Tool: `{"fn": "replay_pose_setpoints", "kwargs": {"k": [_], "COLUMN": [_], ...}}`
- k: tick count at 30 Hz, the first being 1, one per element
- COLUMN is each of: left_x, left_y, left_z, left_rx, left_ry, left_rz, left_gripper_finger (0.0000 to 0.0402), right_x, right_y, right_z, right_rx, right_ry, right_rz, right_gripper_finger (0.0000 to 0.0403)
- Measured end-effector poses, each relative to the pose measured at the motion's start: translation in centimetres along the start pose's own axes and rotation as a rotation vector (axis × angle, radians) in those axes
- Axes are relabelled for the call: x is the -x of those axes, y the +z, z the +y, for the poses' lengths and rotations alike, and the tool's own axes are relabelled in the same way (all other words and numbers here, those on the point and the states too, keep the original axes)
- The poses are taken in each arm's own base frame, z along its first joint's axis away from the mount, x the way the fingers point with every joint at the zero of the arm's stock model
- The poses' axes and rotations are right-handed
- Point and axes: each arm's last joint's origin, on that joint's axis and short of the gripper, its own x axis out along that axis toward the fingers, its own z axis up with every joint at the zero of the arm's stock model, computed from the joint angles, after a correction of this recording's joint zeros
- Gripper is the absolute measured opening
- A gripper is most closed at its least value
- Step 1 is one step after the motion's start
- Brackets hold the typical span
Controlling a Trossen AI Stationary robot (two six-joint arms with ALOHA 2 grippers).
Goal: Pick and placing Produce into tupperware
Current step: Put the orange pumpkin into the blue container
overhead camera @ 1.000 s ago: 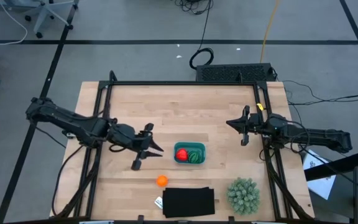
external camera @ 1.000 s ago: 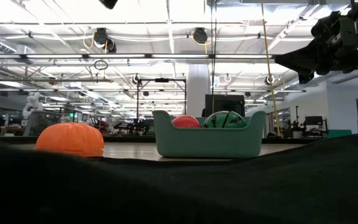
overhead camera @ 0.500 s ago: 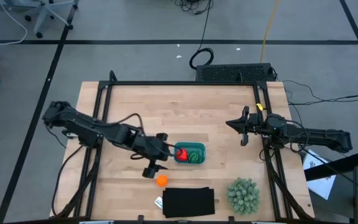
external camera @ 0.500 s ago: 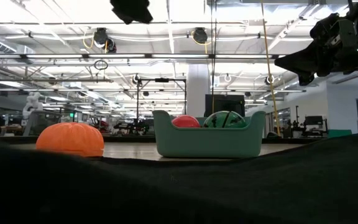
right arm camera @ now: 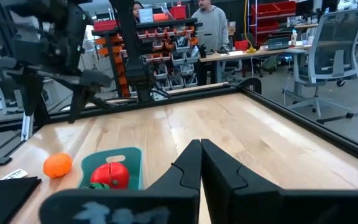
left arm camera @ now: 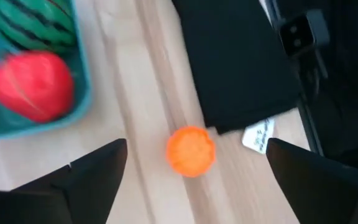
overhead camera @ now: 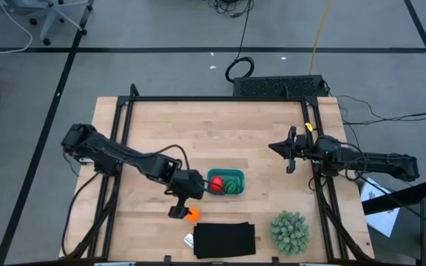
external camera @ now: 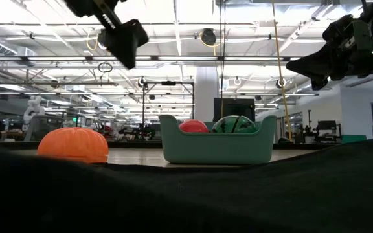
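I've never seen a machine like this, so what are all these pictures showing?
It's a robot with two dark arms at a wooden table, each ending in a claw. One camera looks down from above, one sits at table height, and one rides on each wrist. The left claw is open above a small round orange toy fruit. A red toy fruit and a striped green one lie in the teal plastic tub. The right claw waits shut, holding nothing.

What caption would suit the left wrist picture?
Open left gripper hovers over the orange fruit; red fruit and green fruit sit in the teal container.
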Motion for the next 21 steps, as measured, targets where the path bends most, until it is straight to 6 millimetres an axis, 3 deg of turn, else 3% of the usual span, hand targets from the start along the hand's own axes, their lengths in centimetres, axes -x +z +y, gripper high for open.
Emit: {"fn": "replay_pose_setpoints", "kwargs": {"k": [17, 21], "left_x": [-1.5, -2.7], "left_y": [-0.5, -0.8], "left_z": [-2.2, -2.0], "left_rx": [-0.039, -0.029], "left_ry": [0.009, 0.046], "left_rz": [0.020, 0.054], "left_gripper_finger": [0.0395, 0.0395], "right_x": [0.0, 0.0], "right_y": [-0.1, -0.1], "right_z": [0.0, 0.0], "right_rx": [0.002, 0.002], "right_ry": [-0.001, -0.001], "right_rz": [0.006, 0.011], "right_gripper_finger": [0.0000, 0.0000]}}
